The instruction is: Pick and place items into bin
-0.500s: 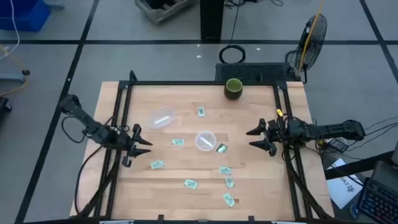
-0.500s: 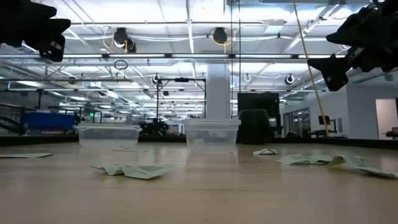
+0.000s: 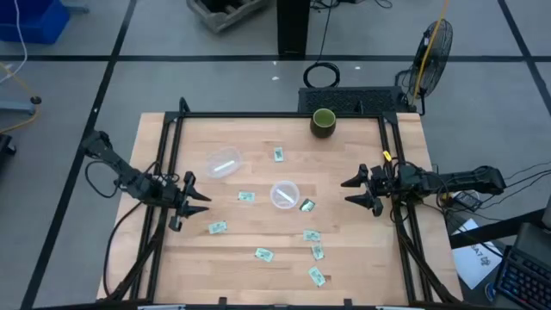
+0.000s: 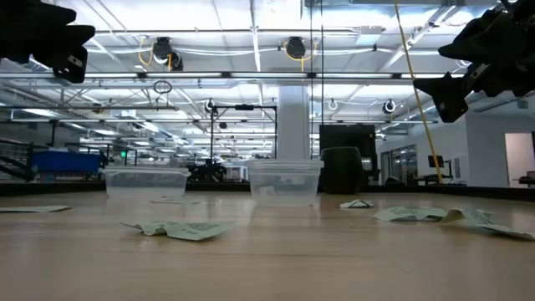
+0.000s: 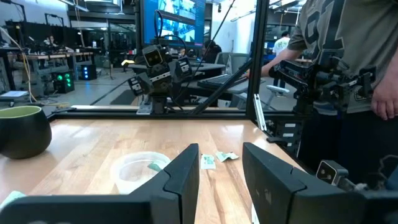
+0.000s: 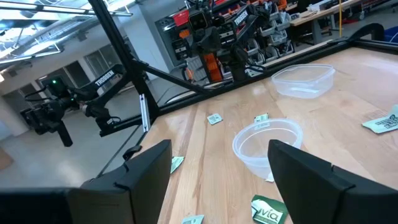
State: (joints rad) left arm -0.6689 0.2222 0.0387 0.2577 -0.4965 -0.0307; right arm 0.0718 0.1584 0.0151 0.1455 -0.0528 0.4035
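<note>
Left gripper (image 3: 191, 201) open, empty at bench (image 3: 344, 267) left edge, small flat light-green-and-white packets (image 3: 217, 227) scattered centre to lower right around clear plastic round cup (image 3: 284, 195), right gripper (image 3: 360, 189) open at right edge; pick not started, next reach nearest packet.

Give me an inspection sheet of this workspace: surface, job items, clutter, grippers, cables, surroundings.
Surface: wooden table in a black frame, flat.
Job items: eight green-white packets counted in the high view, scattered, e.g.; none inside a cup.
Clutter: two clear cups, one mid-table, one to its far left; green mug at the far edge.
Grippers: left gripper open at the left edge; right gripper open at the right edge; both empty.
Cables: black coil on the floor beyond the table; wires by the right arm.
Surroundings: fan; person standing beside the table.
</note>
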